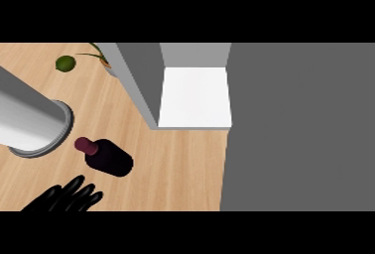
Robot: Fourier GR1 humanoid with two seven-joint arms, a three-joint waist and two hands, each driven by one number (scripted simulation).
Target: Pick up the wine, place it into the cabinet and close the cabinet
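Wine bottle (108, 158): dark, glossy, rounded body with maroon cap, on pale wood-grain tabletop (176, 168), just beyond the fingertips of the left hand (64, 197), not touching. Left hand: black, fingers spread and straight, released, grasping nothing, at lower left. Alongside: smooth grey cylinder (29, 124) left of bottle; open grey-walled cabinet (139, 82) with flat white interior beyond.
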